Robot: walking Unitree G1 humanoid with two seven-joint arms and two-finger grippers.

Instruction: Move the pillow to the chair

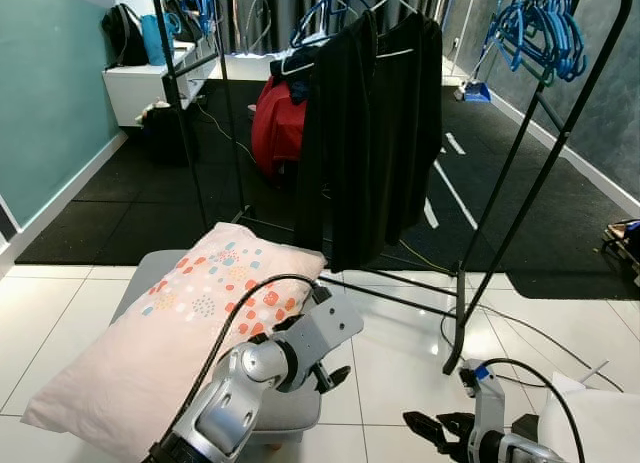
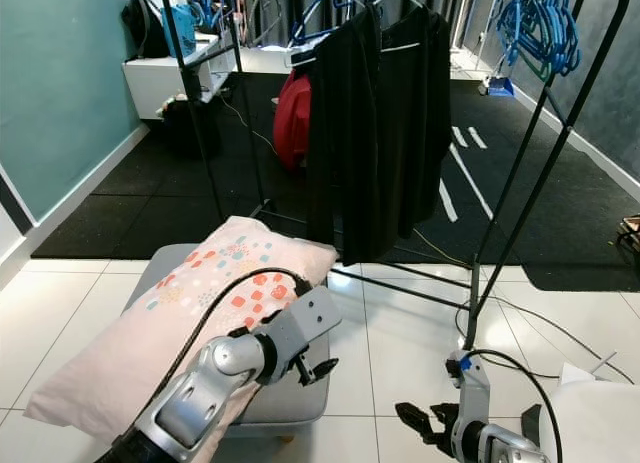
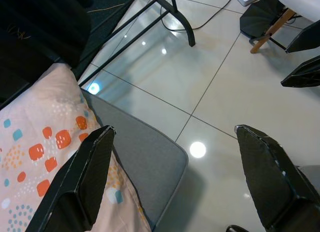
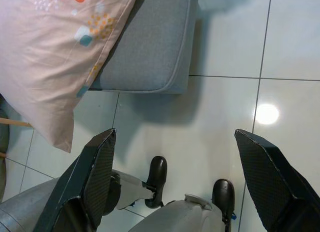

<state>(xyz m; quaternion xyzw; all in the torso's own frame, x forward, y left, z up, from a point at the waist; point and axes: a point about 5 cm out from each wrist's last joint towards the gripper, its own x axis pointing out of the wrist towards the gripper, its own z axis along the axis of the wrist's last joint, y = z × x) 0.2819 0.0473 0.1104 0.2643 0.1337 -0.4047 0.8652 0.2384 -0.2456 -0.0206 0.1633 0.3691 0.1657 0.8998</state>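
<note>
Grey chair (image 1: 290,408) holds pillow (image 1: 170,323) beside spread left gripper (image 3: 172,177).

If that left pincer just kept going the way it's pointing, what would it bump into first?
Probably the white tiled floor just past the corner of the grey seat cushion. The open left pincer aims between cushion and floor, so depth is uncertain.

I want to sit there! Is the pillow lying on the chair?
Yes. The pillow lies flat across the grey chair, one end hanging past the seat's edge.
</note>
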